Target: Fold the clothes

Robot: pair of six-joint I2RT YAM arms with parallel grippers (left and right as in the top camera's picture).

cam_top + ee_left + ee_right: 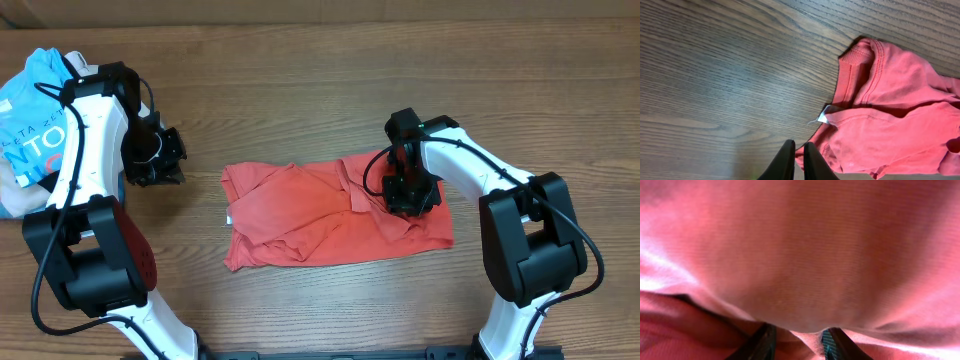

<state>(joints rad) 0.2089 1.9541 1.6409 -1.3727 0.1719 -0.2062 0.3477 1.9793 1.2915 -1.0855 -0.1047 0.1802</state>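
The clothes, a coral-red T-shirt [330, 215], lie crumpled and partly folded in the middle of the wooden table. My right gripper [410, 195] is pressed down on its right part. In the right wrist view red cloth [800, 255] fills the frame, and a ridge of it is bunched between the two fingers [765, 340] of the gripper [797, 332]. My left gripper [165, 165] hovers left of the shirt, shut and empty. In the left wrist view its tips [796, 145] are together over bare wood, beside the shirt's collar [860, 60] and small white tag [824, 116].
A light-blue T-shirt with white and red print [35, 110] is heaped at the table's far left edge, behind the left arm. Bare wooden table [300, 90] stretches behind the red shirt and in front of it.
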